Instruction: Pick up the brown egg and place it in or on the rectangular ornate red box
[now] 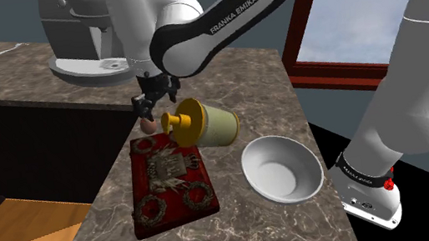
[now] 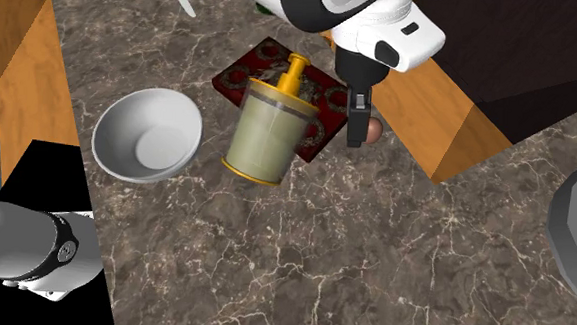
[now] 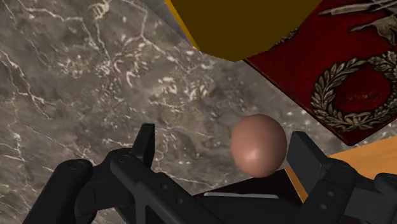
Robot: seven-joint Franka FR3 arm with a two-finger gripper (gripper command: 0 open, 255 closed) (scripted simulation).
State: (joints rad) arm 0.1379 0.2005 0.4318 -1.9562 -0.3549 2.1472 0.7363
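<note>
My all-black pincer (image 3: 224, 144) hangs spread wide, low over the brown veined stone tabletop (image 3: 76, 83). The smooth brown egg (image 3: 257, 145) lies between my two fingers, close to one and well clear of the other, so I am not pinching it. Just beyond my fingertips lies the flat rectangular red box with silvery wreath ornaments (image 3: 356, 70). Near it is the cream cylindrical jar with a yellow lid (image 3: 248, 25). A round white bowl (image 1: 282, 170) sits farther from my pincer, past the jar.
</note>
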